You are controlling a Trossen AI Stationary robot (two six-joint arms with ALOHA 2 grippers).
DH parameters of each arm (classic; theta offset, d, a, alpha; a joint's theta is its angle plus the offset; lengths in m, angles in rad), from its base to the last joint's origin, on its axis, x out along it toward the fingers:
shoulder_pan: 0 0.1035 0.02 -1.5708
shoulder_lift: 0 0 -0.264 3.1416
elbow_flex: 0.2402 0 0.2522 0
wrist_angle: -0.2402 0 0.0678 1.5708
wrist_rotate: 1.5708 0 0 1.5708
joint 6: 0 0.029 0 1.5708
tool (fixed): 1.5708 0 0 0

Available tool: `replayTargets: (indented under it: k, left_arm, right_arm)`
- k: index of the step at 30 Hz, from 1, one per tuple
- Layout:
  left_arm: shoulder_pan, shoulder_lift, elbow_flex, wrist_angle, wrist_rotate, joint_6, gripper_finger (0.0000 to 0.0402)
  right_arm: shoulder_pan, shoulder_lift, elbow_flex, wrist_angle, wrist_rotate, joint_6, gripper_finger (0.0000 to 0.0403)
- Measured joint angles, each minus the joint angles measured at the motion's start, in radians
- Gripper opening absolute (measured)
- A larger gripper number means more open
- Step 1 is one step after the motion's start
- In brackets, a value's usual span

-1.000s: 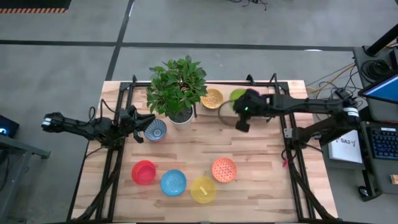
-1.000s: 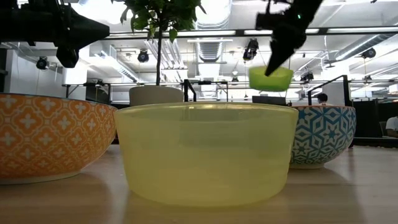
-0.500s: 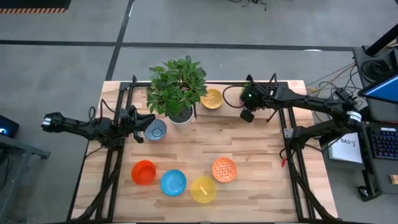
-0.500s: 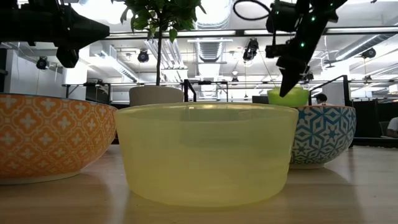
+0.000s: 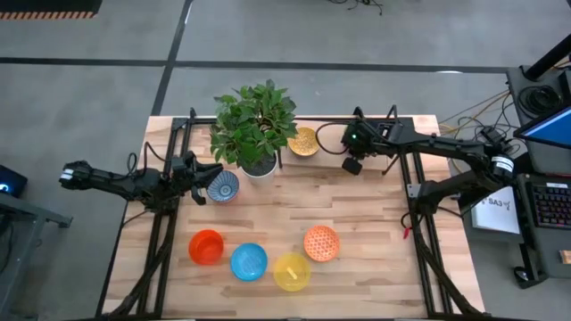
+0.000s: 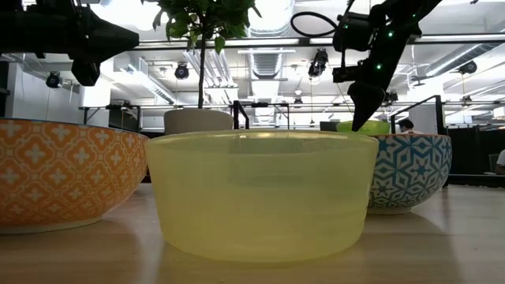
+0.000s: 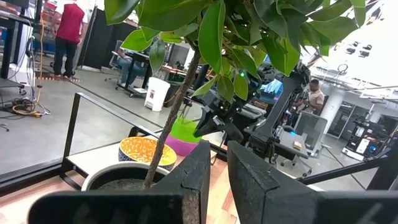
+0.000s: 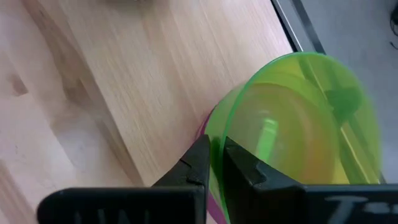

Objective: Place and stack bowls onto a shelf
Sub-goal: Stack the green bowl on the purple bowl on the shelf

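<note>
So far I count three bowls on the shelf [image 5: 393, 134] at the table's back edge: the patterned yellow bowl [image 5: 304, 141] beside the potted plant [image 5: 253, 125], and the green bowl [image 8: 292, 134] seated in the purple bowl [image 7: 180, 147]. My right gripper [image 5: 351, 153] is down at that stack, its fingers pinching the green bowl's rim, one on each side of the wall. Five bowls are left on the tabletop: blue-white patterned bowl [image 5: 222, 186], red bowl [image 5: 206, 247], blue bowl [image 5: 249, 261], yellow bowl [image 5: 292, 271] and orange patterned bowl [image 5: 321, 242]. My left gripper [image 5: 198, 178] waits beside the blue-white one, fingers nearly together, holding nothing. From overhead the arm hides the stack; the wrist views show green nested over purple.
</note>
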Motion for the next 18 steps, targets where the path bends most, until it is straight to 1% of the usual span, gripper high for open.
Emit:
replayTargets:
  k: [3,8,12,15,18]
  left_arm:
    - [0.000,0.000,0.000,0.000,0.000,0.001,0.0038]
    - [0.000,0.002,0.000,0.000,0.000,0.001,0.0038]
    - [0.000,0.002,0.000,0.000,0.000,0.001,0.0038]
    - [0.000,0.002,0.000,0.000,0.000,-0.004,0.0038]
    - [0.000,0.003,0.000,0.000,0.000,-0.010,0.0038]
  right_arm:
    - [-0.004,0.000,0.000,0.000,0.000,0.007,0.0043]
    - [-0.004,-0.001,0.003,-0.002,0.001,0.015,0.0090]
    - [-0.003,-0.004,0.032,-0.030,0.001,0.026,0.0122]
    - [-0.002,-0.008,0.065,-0.044,-0.001,0.055,0.0138]
    - [-0.002,-0.009,0.080,-0.016,-0.001,0.080,0.0141]
